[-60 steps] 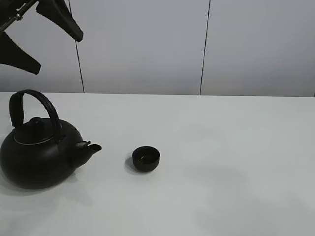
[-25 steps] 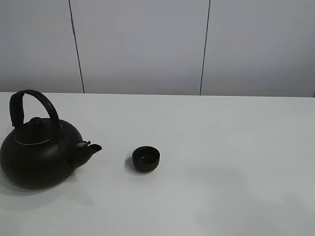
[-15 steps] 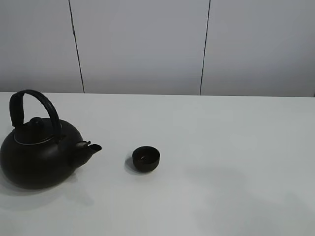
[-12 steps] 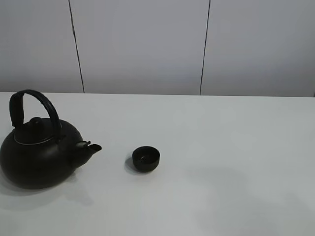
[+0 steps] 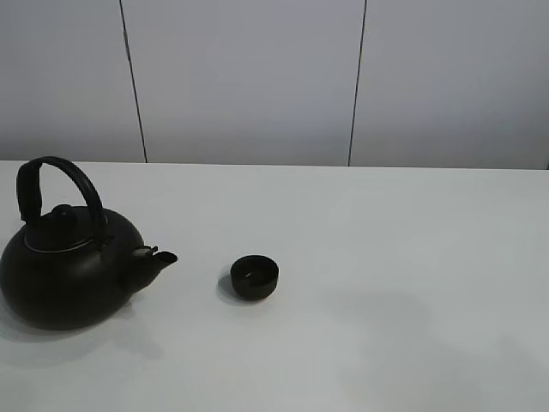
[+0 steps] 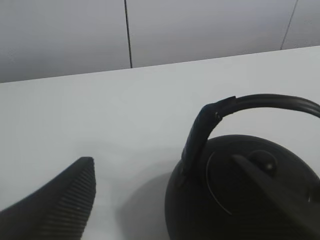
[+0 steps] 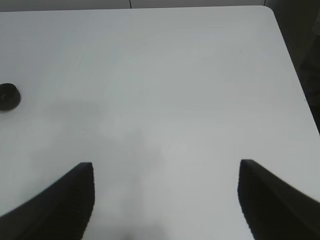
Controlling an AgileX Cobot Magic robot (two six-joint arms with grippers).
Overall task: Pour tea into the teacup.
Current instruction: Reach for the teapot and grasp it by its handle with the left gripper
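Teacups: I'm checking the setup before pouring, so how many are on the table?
1. The teacup stands on the white table, just beyond the spout of the kettle, not touching it. The kettle could hide another behind it.

The white counter (image 5: 412, 257) carries two things: a big round black kettle (image 5: 64, 275) (arched handle upright) and, near the kettle's spout but apart from it, the small black teacup (image 5: 255, 277), standing upright.

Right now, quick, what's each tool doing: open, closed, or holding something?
Left tool: open, holding nothing.
Right tool: open, holding nothing.
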